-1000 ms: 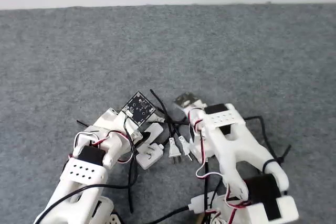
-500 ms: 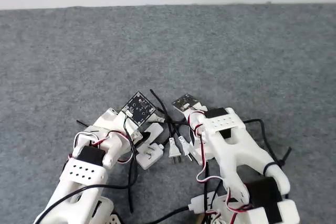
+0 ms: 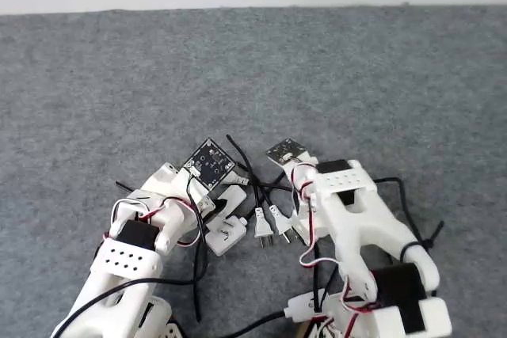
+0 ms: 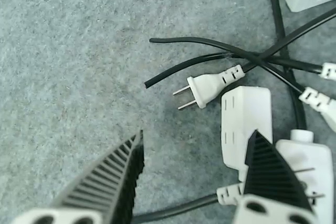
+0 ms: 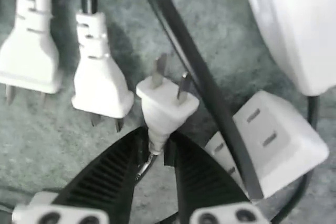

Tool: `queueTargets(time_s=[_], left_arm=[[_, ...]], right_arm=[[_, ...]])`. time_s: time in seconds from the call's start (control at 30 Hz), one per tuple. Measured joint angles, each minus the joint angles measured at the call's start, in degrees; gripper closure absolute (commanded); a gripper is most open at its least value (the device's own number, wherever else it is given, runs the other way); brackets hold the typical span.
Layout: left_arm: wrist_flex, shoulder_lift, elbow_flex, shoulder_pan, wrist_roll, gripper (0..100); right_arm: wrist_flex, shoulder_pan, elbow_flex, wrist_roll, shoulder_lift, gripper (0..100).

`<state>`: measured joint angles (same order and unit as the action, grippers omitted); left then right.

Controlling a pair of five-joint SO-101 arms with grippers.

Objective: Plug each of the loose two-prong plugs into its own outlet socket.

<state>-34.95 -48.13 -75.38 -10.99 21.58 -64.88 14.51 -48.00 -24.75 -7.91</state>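
One plug (image 5: 165,103) clamped at cord neck by right end effector (image 5: 155,140), prongs apparently clear of outlet socket (image 5: 268,135). Left end effector (image 4: 198,137) open above table (image 4: 63,51).

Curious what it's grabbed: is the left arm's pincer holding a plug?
No, the left pincer is open, and the nearest plug lies loose on the carpet.

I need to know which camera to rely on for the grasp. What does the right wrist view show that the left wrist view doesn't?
Right wrist view, not the left: the right claw shut on the neck of a white plug, with two loose plugs lying beside it.

Left wrist view, not the right: the left claw open and empty above the carpet, and the bare end of a cord.

Both: grey carpet, black cords and a white socket block.
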Motion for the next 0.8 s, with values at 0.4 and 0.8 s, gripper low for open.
queueTargets(time_s=[0.4, 0.8], left_arm=[[-2.3, 0.0, 0.9, -4.7, 0.0, 70], [-25.2, 0.0, 22.2, -13.9, -2.5, 70]], right_arm=[[-24.2, -3.5, 18.5, -6.6, -17.4, 99.1], [-30.2, 4.5, 19.8, -6.0, -23.7, 99.1]])
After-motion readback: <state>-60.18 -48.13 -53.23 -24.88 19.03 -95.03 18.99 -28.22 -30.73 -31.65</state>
